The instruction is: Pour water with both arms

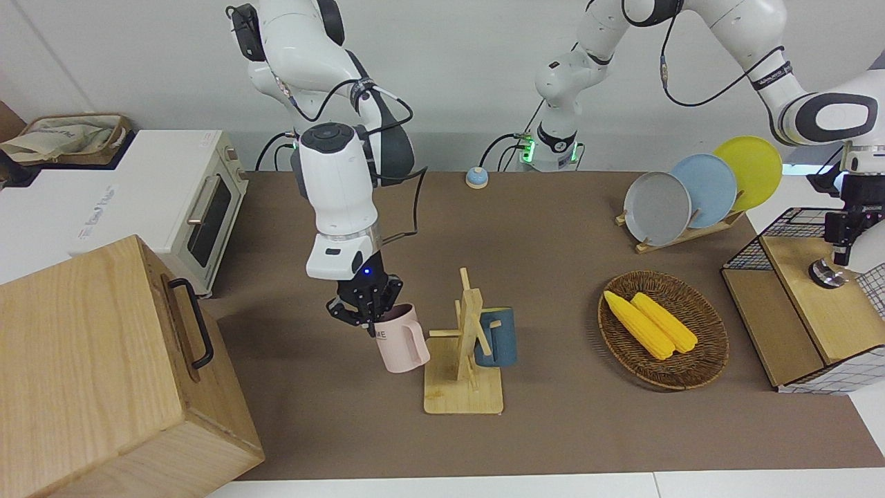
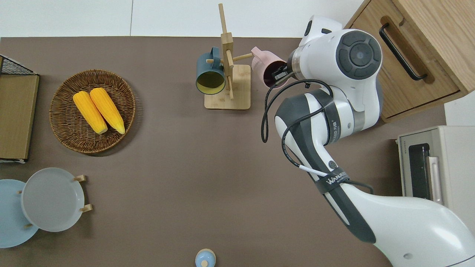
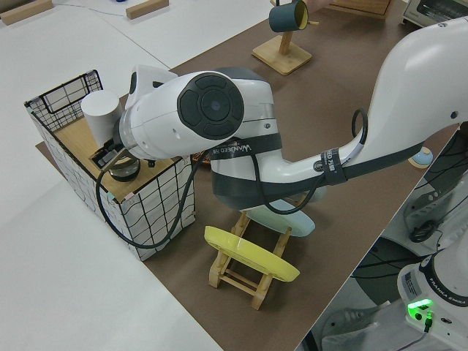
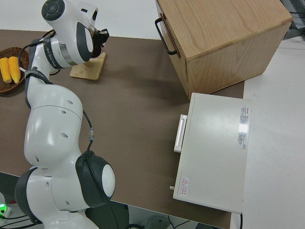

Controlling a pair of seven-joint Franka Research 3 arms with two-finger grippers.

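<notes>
The pink mug (image 1: 399, 340) is gripped at its rim by the right hand (image 1: 366, 309), fingers closed on the rim — it is tilted just beside the wooden mug rack (image 1: 464, 349), where a blue mug (image 1: 496, 337) hangs. The left hand (image 1: 845, 238) is held over the wire basket (image 1: 795, 221) at the left arm's end of the worktop (image 1: 553, 277) — whether its fingers are open cannot be told.

A robotics lab staged as a kitchen: two white jointed robot arms (image 1: 339, 187) over a brown tabletop (image 1: 553, 277), white toaster oven (image 1: 207, 207), wooden plate rack (image 1: 681, 235).
</notes>
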